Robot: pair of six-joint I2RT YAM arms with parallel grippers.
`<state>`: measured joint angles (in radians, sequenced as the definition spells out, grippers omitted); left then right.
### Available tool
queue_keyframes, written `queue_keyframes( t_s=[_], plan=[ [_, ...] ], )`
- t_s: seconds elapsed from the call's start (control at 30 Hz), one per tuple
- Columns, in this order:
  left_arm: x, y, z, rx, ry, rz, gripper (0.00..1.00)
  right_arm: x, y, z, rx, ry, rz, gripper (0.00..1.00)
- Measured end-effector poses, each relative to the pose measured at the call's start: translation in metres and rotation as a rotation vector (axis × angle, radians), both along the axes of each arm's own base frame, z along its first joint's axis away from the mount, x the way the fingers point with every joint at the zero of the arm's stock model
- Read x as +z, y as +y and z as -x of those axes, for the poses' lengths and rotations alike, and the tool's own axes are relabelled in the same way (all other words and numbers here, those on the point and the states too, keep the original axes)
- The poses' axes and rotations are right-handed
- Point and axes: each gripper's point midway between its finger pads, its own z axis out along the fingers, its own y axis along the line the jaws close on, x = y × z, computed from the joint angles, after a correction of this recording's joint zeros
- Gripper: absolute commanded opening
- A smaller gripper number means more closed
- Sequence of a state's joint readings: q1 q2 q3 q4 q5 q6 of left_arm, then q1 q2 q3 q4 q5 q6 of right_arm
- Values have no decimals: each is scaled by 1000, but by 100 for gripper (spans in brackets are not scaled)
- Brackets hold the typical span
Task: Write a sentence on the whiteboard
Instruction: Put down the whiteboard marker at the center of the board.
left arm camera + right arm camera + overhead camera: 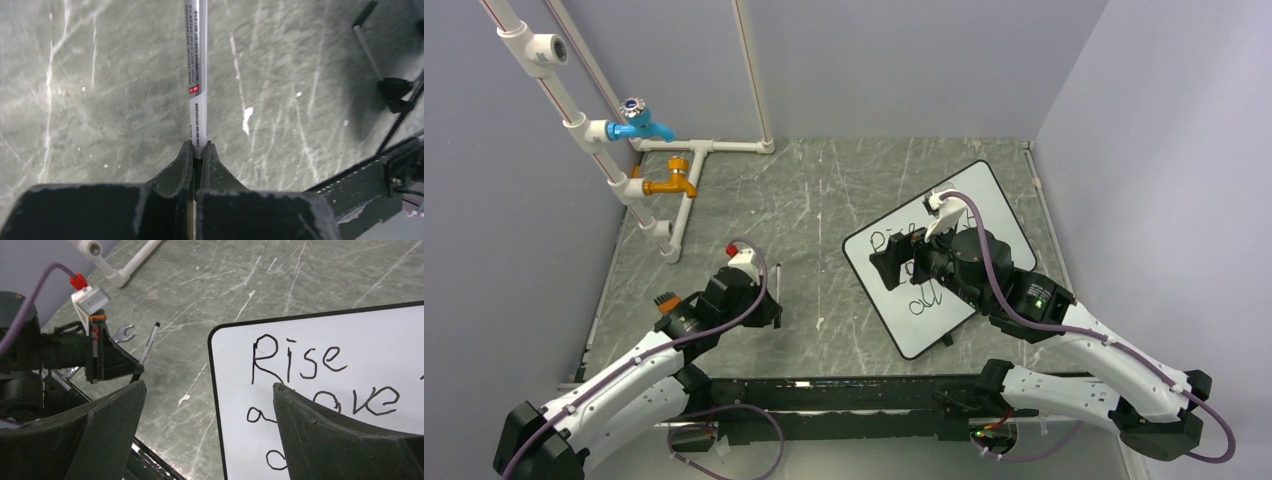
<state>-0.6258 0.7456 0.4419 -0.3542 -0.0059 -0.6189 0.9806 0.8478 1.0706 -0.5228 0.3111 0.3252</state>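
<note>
Left tool (198, 150) clamps the marker (196, 75), parked lower left; right tool (209, 385), spread wide, hovers high above the whiteboard (360, 330), over the sentence (300, 360).

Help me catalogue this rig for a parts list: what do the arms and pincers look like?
The left arm and right arm match: white shell links, black joints, a purple cable running to each wrist. A green light glows on the right arm. The left pincer and right pincer have black, wedge-shaped fingers.
</note>
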Motion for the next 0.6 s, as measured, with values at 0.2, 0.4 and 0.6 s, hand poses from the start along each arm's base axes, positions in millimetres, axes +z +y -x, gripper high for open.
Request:
queue_keyframes(
  t_s=[0.2,0.4,0.6],
  plan=[
    [-44,7,15,51,84,-38,2,-7,-1,1,-5,18,0,99],
    [-66,10,19,72,129,-67,19,-14,-7,4,-16,30,8,100],
    [-74,10,18,83,148,-91,55,-14,-12,4,-33,27,12,100]
  ],
)
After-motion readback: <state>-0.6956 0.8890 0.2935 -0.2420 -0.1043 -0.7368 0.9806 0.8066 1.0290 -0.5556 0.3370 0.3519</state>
